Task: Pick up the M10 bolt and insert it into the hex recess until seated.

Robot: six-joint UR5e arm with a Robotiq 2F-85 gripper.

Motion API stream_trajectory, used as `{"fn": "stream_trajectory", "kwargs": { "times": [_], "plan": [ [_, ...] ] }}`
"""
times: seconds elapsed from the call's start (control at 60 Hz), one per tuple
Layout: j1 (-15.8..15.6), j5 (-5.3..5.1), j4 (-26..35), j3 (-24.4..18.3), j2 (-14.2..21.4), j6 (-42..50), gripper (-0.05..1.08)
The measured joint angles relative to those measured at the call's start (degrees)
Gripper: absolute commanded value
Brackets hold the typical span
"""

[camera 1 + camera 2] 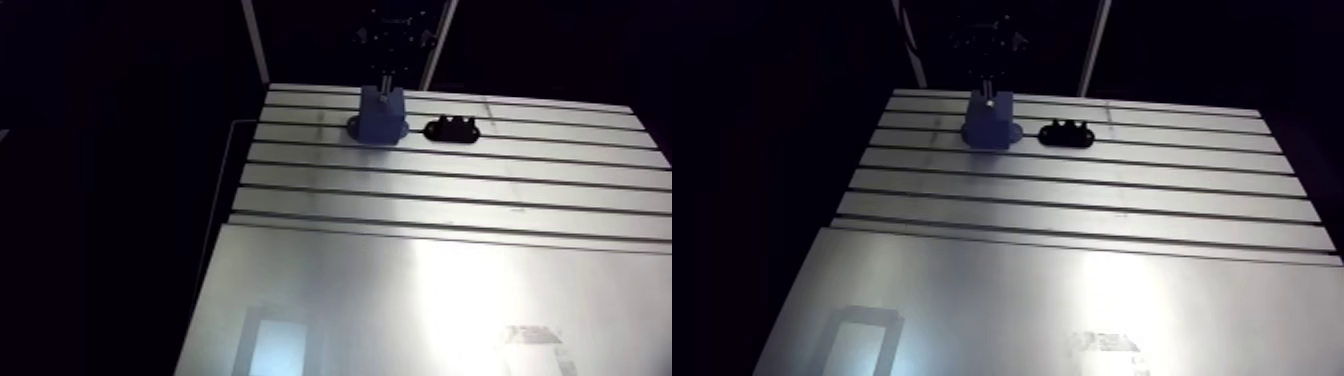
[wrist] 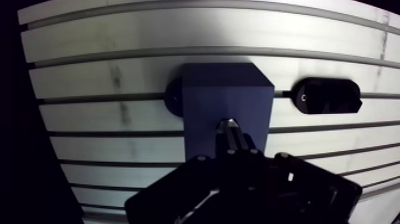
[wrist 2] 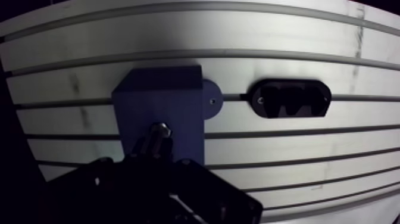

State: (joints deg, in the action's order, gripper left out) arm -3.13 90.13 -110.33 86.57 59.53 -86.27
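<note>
Over the block [image 2: 221,95], toward the far side of the table [image 2: 119,42]: hovering there with the gripper [image 2: 230,138] closed on the bolt [image 2: 228,125]. Gripped by the upper part, with the bright end poking out past the tips and showing against the block's top face. Long axis in line with the gripper, so close to upright and pointing down at the block. In the arm view, only the small bright hex head between gripper and block top. Cannot tell from either view whether already touching the block or just clear of it.

No sight of the recess itself. Presumably cut into the top face, either hidden under bolt and gripper or too dark to make out. Judging by the lineup, past the pick-up and into the insertion step, not yet seated.

Next move, by that reading: straight down along the bolt's own axis, with hardly any sideways travel, assuming a recess right beneath. Perhaps a slight twist as well, to bring the hex flats into line. Worth watching for a tilt of the bolt in the grip, or flats crossed with the recess walls, either one enough to jam it short of seated.

Just beside the block and apart from it, on the same strip of table: a black oval holder [image 3: 290,98] with scalloped pockets. Looks empty, though too dark inside to be sure.
</note>
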Motion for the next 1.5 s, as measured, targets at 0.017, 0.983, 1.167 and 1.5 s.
{"fn": "stream_trajectory", "kwargs": {
  "times": [0.017,0.983,1.167,1.5],
  "plan": [
    [0.0,0.00,0.0,0.0,0.0,0.0,1.07],
    [0.0,-0.09,0.0,0.0,-0.5,-0.1,1.07],
    [0.0,-0.09,0.0,0.0,-0.6,-0.1,1.07],
    [0.0,-0.02,0.0,0.0,-0.8,-0.4,1.07]
  ]
}}
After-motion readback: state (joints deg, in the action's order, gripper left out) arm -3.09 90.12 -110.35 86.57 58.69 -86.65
